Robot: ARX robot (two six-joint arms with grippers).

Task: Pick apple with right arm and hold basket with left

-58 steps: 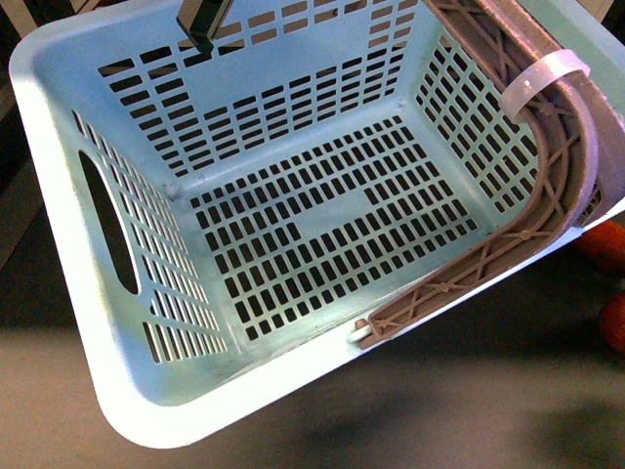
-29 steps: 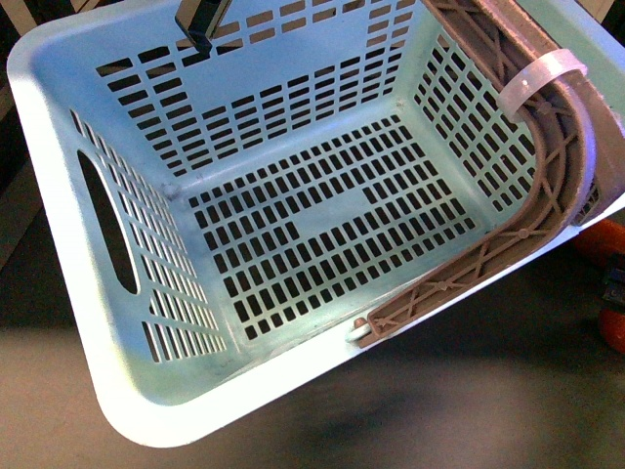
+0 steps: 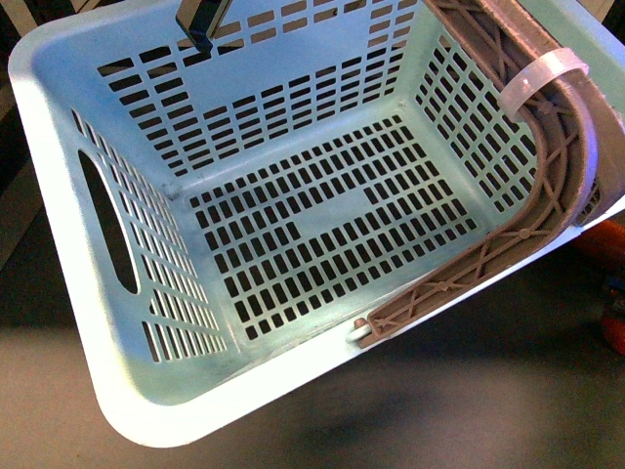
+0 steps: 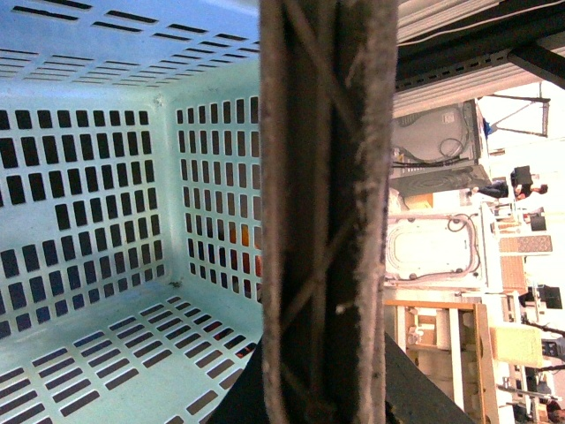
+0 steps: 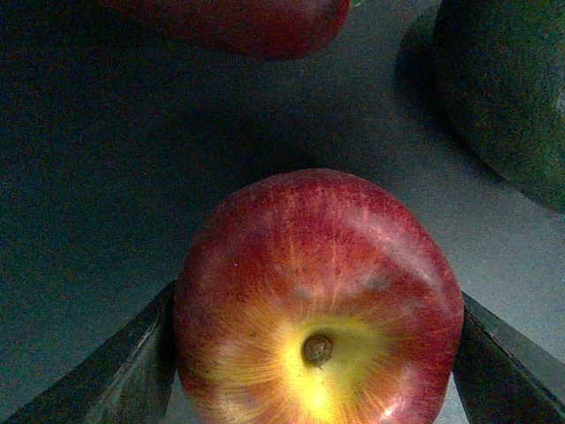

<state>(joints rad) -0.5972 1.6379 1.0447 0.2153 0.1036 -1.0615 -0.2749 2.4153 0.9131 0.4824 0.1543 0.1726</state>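
The right tool [image 5: 318, 296] has one dark finger [image 5: 124, 375] against each flank of the apple [image 5: 309, 256], so it reads as grasping the fruit. I can't judge how firmly. The apple sits stem-up on the dark desk [image 5: 88, 177], which lets the tool take it across its widest part from above with the wrist pointing straight down. A red fruit [image 5: 238, 22] and a dark green one [image 5: 508, 97] lie near but apart from it, leaving room for the fingers. The left tool's own fingers are not clearly shown. The brown latticed handle [image 4: 327, 177] runs close through the middle of the left wrist view, and in the front view the basket [image 3: 59, 225] hangs tilted above its shadow. From this I judge the left tool is clenched on the handle. The basket's empty inside is turned open-side up, probably ready to receive the apple.
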